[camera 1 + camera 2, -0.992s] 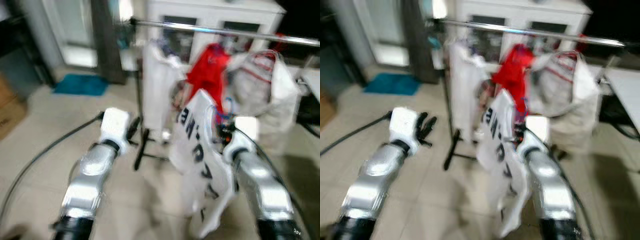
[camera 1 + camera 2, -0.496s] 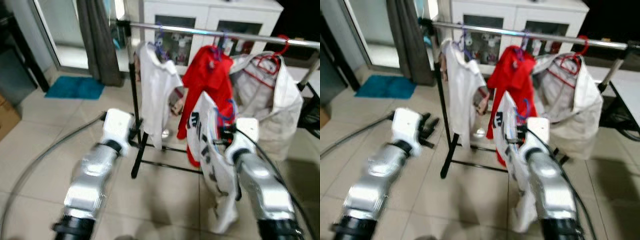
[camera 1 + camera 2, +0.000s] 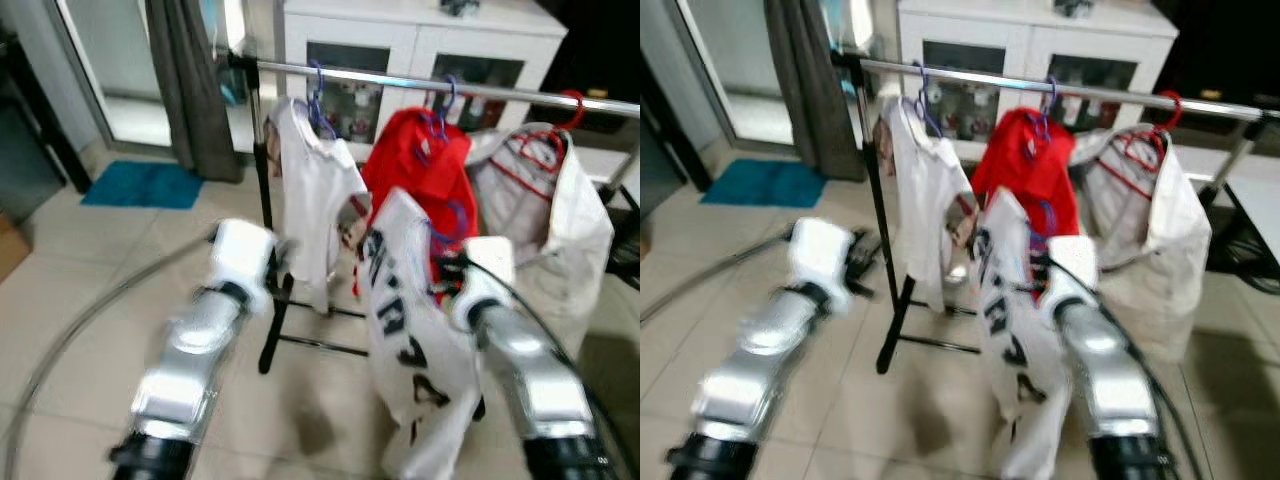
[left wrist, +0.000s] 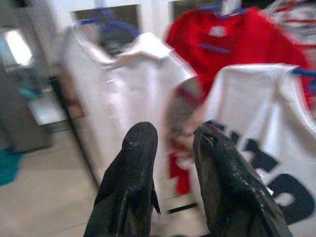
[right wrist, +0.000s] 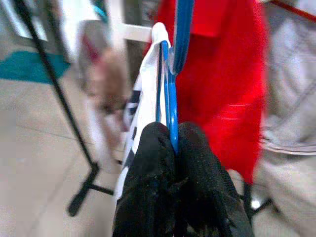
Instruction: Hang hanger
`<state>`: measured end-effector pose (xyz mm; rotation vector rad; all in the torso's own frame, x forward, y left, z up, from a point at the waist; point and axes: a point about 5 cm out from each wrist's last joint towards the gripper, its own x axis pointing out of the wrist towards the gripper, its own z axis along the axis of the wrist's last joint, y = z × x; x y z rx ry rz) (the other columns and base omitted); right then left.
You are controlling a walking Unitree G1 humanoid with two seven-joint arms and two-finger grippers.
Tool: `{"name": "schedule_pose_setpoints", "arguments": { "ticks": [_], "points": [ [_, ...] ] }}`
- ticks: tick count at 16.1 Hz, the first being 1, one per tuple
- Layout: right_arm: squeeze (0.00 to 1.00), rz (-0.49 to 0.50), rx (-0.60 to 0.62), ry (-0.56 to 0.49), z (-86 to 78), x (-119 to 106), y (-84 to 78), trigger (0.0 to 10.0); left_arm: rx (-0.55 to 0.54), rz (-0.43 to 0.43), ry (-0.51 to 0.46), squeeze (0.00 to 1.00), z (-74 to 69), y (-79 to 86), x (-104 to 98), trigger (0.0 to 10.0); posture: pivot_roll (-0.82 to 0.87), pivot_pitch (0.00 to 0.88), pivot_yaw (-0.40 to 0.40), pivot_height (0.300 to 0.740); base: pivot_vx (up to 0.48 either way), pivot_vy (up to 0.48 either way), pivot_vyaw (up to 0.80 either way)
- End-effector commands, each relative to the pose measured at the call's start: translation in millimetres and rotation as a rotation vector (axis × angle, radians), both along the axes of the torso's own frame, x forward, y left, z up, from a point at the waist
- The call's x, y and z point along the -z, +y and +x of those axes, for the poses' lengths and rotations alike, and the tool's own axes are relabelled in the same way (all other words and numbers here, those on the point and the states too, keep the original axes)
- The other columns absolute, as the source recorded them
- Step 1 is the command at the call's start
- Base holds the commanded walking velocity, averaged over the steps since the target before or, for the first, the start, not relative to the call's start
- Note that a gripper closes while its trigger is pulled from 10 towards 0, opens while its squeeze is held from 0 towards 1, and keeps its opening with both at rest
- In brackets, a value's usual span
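Observation:
My right gripper (image 5: 172,143) is shut on a blue hanger (image 5: 174,79) that carries a white shirt with black letters (image 3: 405,340). The shirt hangs in front of my right arm, below and in front of the chrome clothes rail (image 3: 400,80). On the rail hang a white shirt (image 3: 310,190), a red shirt (image 3: 420,180) and a whitish garment on a red hanger (image 3: 560,190). My left gripper (image 4: 173,140) is open and holds nothing, raised left of the rack's black post (image 3: 265,230).
A white cabinet (image 3: 420,40) with glass doors stands behind the rack. A grey curtain (image 3: 190,80) and a blue mat (image 3: 145,185) lie at the back left. A grey cable (image 3: 70,330) curves over the tiled floor on the left.
The view has shifted and the rack looks a little closer. My right arm has carried the lettered shirt nearer the rail. The left arm has moved level.

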<state>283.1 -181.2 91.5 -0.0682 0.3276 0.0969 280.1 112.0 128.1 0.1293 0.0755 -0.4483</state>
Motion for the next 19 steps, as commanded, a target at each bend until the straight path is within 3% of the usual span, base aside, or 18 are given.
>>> {"name": "schedule_pose_setpoints", "arguments": {
  "ticks": [1, 10, 12, 14, 19],
  "points": [
    [0.00, 0.010, -0.023, -0.040, 5.8, -11, 6.9, 10.0, -0.032, 0.021, -0.012, 0.00, 1.7, 10.4, -3, 10.0, 0.07, 0.010, -0.028, 0.740, 0.334, 0.000, 0.00],
    [0.00, 0.007, -0.051, -0.045, 13.0, -15, 8.3, 10.0, -0.030, 0.026, -0.012, 0.00, 3.0, 11.8, -6, 10.0, 0.08, 0.026, -0.023, 0.740, 0.333, 0.000, 0.00],
    [0.00, 0.020, -0.086, -0.042, 12.0, -16, 11.7, 10.0, -0.028, 0.026, -0.011, 0.00, 3.0, 11.4, -6, 10.0, 0.08, 0.025, -0.022, 0.740, 0.336, 0.000, 0.00],
    [0.00, 0.020, -0.224, -0.013, 5.6, -15, 24.5, 10.0, -0.027, 0.025, -0.012, 0.00, 2.9, 10.9, -6, 10.0, 0.08, 0.025, -0.022, 0.740, 0.334, 0.000, 0.00],
    [0.00, -0.015, -0.117, -0.037, 14.0, -18, 16.4, 10.0, -0.016, 0.037, -0.019, 0.00, 3.4, 10.5, -8, 10.0, 0.08, 0.023, -0.022, 0.740, 0.332, 0.000, 0.00]
  ]
}}
